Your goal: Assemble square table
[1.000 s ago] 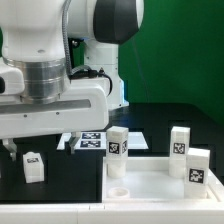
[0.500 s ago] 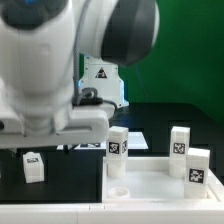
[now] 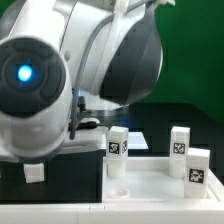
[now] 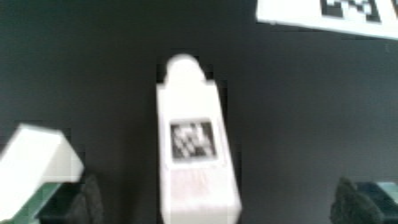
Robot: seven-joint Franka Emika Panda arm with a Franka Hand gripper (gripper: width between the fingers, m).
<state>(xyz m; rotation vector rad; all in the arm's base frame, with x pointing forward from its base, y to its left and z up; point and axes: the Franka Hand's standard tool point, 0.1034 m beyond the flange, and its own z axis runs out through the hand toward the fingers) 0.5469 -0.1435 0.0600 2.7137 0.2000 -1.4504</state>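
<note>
On the exterior view the arm's body fills most of the frame and hides the gripper, so from here I cannot judge the jaws. The square table slab [image 3: 160, 185] lies on the dark counter [image 3: 165, 120] at the exterior view's lower right, with 3 legs visible: leg 1 [image 3: 117, 150] upright at its far left corner, and leg 2 [image 3: 180, 140] and leg 3 [image 3: 197, 166] upright toward the exterior view's right. A fourth leg [image 3: 35, 172] sits apart from the slab at the exterior view's left, partly hidden under the arm. The marker board [image 3: 92, 141] is just visible behind leg 1. On the wrist view, that loose leg [image 4: 192, 140] lies on the counter, tag upward, centred between the 2 dark fingertips [image 4: 63, 200] of the gripper [image 4: 217, 200], which stand spread wide and touch nothing. A white part edge [image 4: 39, 160] lies near one finger; I cannot identify it. I judge the step to be grasping this leg: descend straight, keep it centred, and close across its narrow sides. The nearby white edge could foul one finger.
</note>
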